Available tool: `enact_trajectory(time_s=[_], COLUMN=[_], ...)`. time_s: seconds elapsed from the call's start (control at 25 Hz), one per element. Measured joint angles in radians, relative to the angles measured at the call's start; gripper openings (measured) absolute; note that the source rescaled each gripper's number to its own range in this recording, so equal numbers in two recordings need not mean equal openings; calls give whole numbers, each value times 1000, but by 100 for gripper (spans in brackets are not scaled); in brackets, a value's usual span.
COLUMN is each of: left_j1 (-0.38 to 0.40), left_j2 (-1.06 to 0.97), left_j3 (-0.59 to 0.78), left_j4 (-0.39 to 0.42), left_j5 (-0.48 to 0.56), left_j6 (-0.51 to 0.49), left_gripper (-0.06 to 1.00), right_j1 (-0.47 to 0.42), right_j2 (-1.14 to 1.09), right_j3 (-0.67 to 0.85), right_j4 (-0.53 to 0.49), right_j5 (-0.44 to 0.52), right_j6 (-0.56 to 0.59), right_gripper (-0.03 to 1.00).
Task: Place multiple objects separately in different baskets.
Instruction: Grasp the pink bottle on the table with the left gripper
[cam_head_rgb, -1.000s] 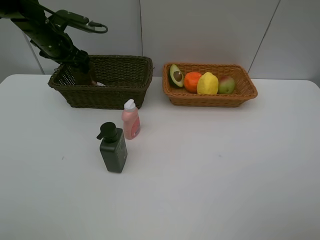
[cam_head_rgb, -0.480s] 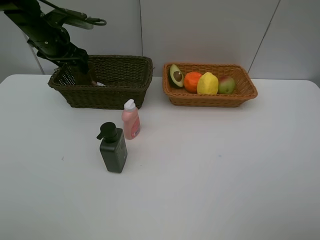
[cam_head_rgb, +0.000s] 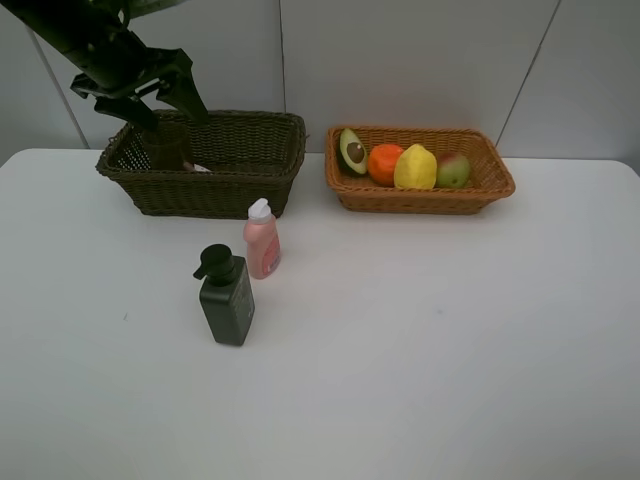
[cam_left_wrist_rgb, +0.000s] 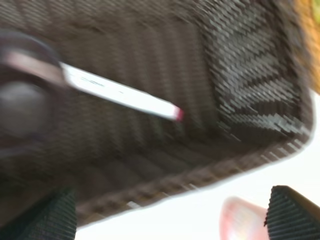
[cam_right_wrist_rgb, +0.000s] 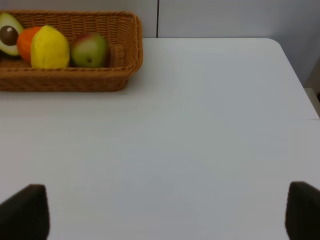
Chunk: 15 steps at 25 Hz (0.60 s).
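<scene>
While the left fingers (cam_head_rgb: 188, 95) hang spread and empty over the dark basket (cam_head_rgb: 215, 190), its contents are partly hidden.
Marker (cam_left_wrist_rgb: 120, 95) lies on that basket's floor beside a blurred cup (cam_left_wrist_rgb: 22, 100); pump bottle (cam_head_rgb: 228, 300) and pink bottle (cam_head_rgb: 262, 240) stand on the surface (cam_head_rgb: 450, 330); right fingers (cam_right_wrist_rgb: 22, 212) wide apart, holding nothing, unseen from the high camera.

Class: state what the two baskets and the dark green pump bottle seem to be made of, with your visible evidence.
Dark basket: woven wicker or rattan-like strands, matte brown-green; the weave shows clearly. Light basket: the same kind of weave, orange-tan. Pump bottle: probably plastic, smooth dark green with a soft sheen; sight alone cannot confirm it.
</scene>
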<state>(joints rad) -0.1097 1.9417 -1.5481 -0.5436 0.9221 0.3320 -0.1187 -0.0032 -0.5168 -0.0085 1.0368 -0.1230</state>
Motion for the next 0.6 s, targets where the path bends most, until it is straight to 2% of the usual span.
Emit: enact_trajectory(time_s=[0.12, 0.28, 0.4, 0.6], left_j1=[-36, -155, -259, -397], left_j2=[0, 0, 0, 0], left_j3=[-1, -1, -1, -1], left_j4=[-16, 32, 128, 347], left_j5=[64, 77, 45, 9], left_j6=[19, 10, -54, -257], left_gripper=[100, 100, 100, 100], right_j1=[0, 0, 0, 0], right_j2=[0, 0, 0, 0], right_j3=[0, 0, 0, 0], right_j4=[0, 0, 0, 0], right_j5=[0, 0, 0, 0], right_j6=[0, 0, 0, 0], right_gripper=[100, 100, 100, 100])
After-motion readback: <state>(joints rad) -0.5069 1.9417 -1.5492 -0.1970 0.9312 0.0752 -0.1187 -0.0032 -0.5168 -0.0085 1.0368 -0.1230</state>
